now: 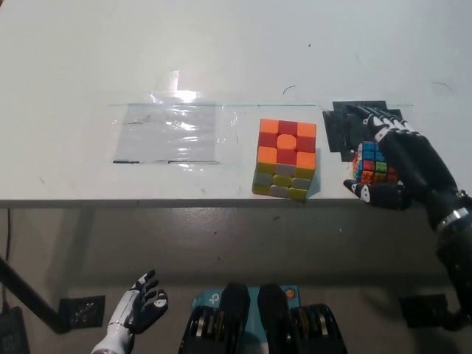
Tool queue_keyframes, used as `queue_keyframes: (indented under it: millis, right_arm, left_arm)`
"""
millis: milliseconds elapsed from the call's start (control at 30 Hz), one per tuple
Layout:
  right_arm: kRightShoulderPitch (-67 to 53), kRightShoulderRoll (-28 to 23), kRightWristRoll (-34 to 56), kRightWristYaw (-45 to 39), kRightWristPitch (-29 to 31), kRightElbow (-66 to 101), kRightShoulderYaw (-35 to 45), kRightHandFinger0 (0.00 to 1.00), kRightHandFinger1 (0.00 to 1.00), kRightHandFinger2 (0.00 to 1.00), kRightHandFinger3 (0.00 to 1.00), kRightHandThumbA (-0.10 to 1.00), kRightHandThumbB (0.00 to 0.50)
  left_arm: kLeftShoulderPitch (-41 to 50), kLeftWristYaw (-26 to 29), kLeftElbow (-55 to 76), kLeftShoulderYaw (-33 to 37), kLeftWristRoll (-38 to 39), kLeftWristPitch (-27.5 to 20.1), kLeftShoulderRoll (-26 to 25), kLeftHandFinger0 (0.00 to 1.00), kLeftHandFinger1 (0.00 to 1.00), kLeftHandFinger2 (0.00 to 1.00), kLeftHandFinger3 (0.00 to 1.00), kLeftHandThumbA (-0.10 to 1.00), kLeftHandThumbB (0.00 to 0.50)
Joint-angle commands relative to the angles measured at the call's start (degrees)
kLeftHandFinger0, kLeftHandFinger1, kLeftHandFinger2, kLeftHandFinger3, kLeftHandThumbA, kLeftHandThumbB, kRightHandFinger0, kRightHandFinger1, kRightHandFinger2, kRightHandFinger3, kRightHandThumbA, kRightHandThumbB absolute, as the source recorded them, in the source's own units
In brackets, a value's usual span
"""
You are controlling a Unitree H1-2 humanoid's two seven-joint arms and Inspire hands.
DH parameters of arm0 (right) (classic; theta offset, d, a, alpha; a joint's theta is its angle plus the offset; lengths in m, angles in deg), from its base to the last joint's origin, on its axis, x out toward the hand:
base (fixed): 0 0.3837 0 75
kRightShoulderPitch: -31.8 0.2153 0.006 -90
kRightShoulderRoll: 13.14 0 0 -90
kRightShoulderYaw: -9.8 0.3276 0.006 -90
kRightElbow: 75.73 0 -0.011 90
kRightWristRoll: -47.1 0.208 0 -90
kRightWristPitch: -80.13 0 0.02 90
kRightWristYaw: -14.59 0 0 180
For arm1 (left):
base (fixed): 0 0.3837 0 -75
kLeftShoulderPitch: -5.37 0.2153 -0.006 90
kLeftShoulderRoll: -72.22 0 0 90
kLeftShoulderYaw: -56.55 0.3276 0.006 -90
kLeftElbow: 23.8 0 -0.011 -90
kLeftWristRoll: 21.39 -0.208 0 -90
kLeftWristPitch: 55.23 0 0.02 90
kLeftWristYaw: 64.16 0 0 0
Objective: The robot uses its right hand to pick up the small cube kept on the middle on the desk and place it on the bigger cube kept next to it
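The right hand (394,166) lay over the small cube (371,167) at the right end of the table (221,51), close to the near edge. Its fingers (376,122) curved over the far side and top of the cube, the thumb (369,193) sat by the near side, but the hand was spread wide open around the cube, not yet closed on it. The small cube sat at the near edge of a patch of black tape (346,122) stuck on the table top. The bigger cube (286,159) stood to its left, near but apart, orange and red on top, yellow and grey on the near face, also close to the near edge. Farther left a clear plastic sheet (171,133) lay flat on the table, reflecting light. The left hand (140,306) hung below table level at the lower left, fingers loosely spread and holding nothing.
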Motion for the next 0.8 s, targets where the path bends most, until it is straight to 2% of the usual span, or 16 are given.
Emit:
queue_keyframes:
  millis: [0, 233, 300, 400, 533, 600, 633, 667, 767]
  right_arm:
    - [4.73, -1.09, -0.02, -1.39, 2.34, -2.67, 0.15, 1.0, 1.0, 1.0, 1.0, 0.76, 0.495]
    - [8.08, -1.94, 1.06, -0.18, 6.22, -10.11, 0.61, 1.0, 1.0, 1.0, 1.0, 0.78, 0.5]
    - [8.64, -2.55, 2.66, -0.18, 8.34, -12.73, 1.32, 1.0, 1.0, 1.0, 1.0, 0.69, 0.475]
    - [8.93, -2.57, 2.94, 0.14, 9.06, -13.91, 1.59, 1.0, 1.0, 1.0, 1.0, 0.62, 0.458]
    - [7.45, -2.68, 2.31, -0.02, 9.3, -14.62, 1.02, 1.0, 1.0, 1.0, 1.0, 0.71, 0.474]
    - [7.0, -2.54, 2.66, -0.01, 9.43, -14.76, 1.2, 1.0, 1.0, 1.0, 1.0, 0.68, 0.466]
    - [6.58, -2.62, 2.26, -0.37, 9.03, -15.2, 0.87, 1.0, 1.0, 1.0, 1.0, 0.7, 0.481]
    - [6.23, -2.46, 2.14, -0.28, 9.04, -15.48, 0.76, 1.0, 1.0, 1.0, 1.0, 0.69, 0.481]
    - [5.07, -1.91, 1.69, -0.08, 8.48, -15.32, 0.6, 1.0, 1.0, 1.0, 1.0, 0.69, 0.473]
  left_arm:
    - [-0.64, 0.31, 2.1, -0.1, 0.13, -0.61, -0.57, 1.0, 1.0, 1.0, 1.0, 0.29, 0.303]
    - [-0.58, 0.35, 2.38, -0.63, 0.8, -0.36, -0.32, 1.0, 1.0, 1.0, 1.0, 0.25, 0.303]
    - [-0.53, 0.41, 2.82, -0.68, 0.72, 0.09, -0.34, 1.0, 1.0, 1.0, 1.0, 0.26, 0.302]
    - [-0.78, 0.64, 2.53, -0.56, 0.36, -0.1, -0.53, 1.0, 1.0, 1.0, 1.0, 0.28, 0.302]
    - [-0.76, 0.46, 2.6, -0.35, 0.17, -0.16, -0.67, 1.0, 1.0, 1.0, 1.0, 0.32, 0.311]
    - [-1.09, 0.37, 2.19, -0.31, 0.2, -0.33, -0.73, 1.0, 1.0, 1.0, 1.0, 0.32, 0.313]
    - [-1.5, 0.34, 1.64, -0.14, 0.01, -0.59, -0.86, 1.0, 1.0, 1.0, 1.0, 0.32, 0.306]
    - [-1.37, 0.19, 1.96, -0.67, 0.89, -0.57, -0.53, 1.0, 1.0, 1.0, 1.0, 0.28, 0.302]
    - [-1.74, 0.27, 2.52, -0.74, 0.81, 0.03, -0.59, 1.0, 1.0, 1.0, 1.0, 0.26, 0.296]
